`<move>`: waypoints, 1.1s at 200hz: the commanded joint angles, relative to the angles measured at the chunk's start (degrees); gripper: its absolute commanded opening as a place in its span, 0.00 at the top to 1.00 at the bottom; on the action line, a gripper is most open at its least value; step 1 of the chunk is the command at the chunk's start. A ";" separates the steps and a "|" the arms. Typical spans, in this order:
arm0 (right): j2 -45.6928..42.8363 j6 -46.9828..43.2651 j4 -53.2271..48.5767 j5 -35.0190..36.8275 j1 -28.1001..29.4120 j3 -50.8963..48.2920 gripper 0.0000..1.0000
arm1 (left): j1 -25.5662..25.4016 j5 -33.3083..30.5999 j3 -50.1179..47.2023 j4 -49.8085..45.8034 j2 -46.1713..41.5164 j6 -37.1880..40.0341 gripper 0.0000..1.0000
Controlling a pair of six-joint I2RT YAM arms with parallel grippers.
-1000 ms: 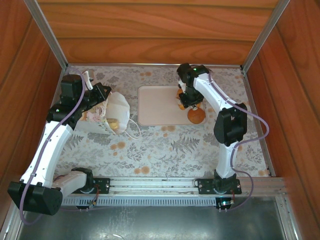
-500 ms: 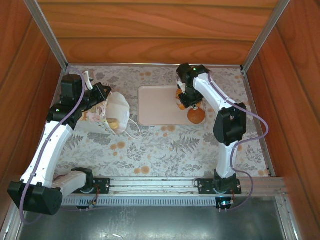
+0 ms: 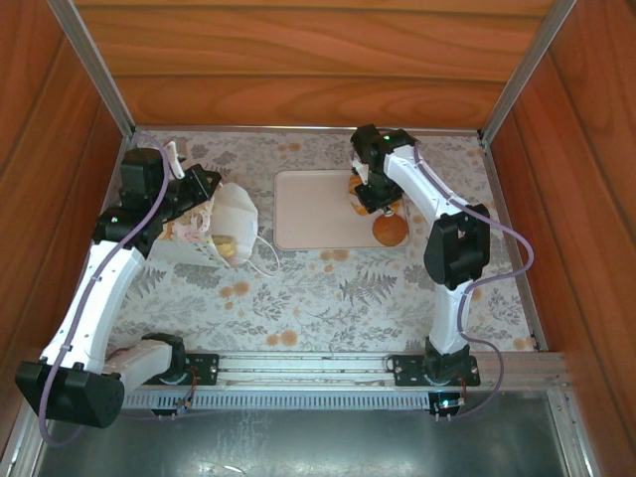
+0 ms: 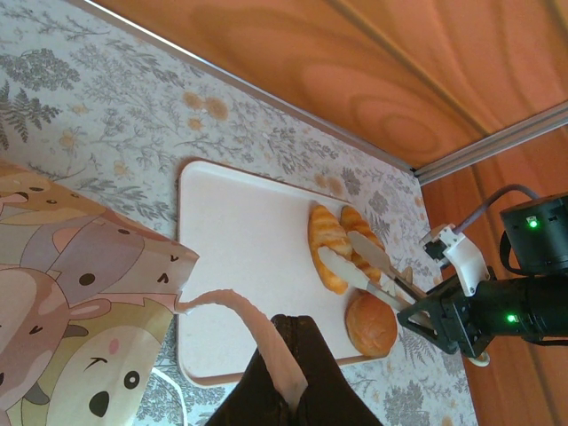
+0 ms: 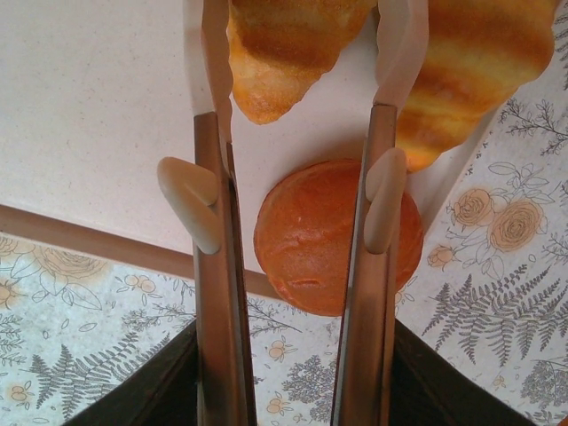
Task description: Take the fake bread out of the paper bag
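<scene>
The right gripper (image 5: 302, 35) hangs over the pale pink rectangular tray (image 3: 303, 214), jaws part-spread astride one golden ridged toy croissant (image 5: 284, 40). Squeezing it or merely flanking it, I can't tell. A second croissant (image 5: 479, 62) lies just beside, and an orange-brown round bun (image 5: 333, 235) sits in the tray's corner. These look light, springy and a bit slick, so grip across the fat middle. The left gripper (image 4: 286, 382) is clamped on a pale strip of the white cartoon-print paper bag (image 4: 80, 293), and a golden piece (image 3: 227, 246) shows at its mouth.
</scene>
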 commanded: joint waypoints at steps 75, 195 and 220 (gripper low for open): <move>-0.65 0.82 -0.35 0.53 -0.58 1.57 0.45 | -0.27 0.84 -0.29 1.81 -1.08 -0.45 1.00; -28.79 11.27 21.07 -28.05 0.03 -23.19 0.55 | -0.22 -3.70 -1.56 0.51 -2.93 1.65 1.00; -33.28 12.20 26.40 -34.96 2.95 -28.93 0.55 | -0.24 -3.68 -1.21 0.41 -2.60 1.66 1.00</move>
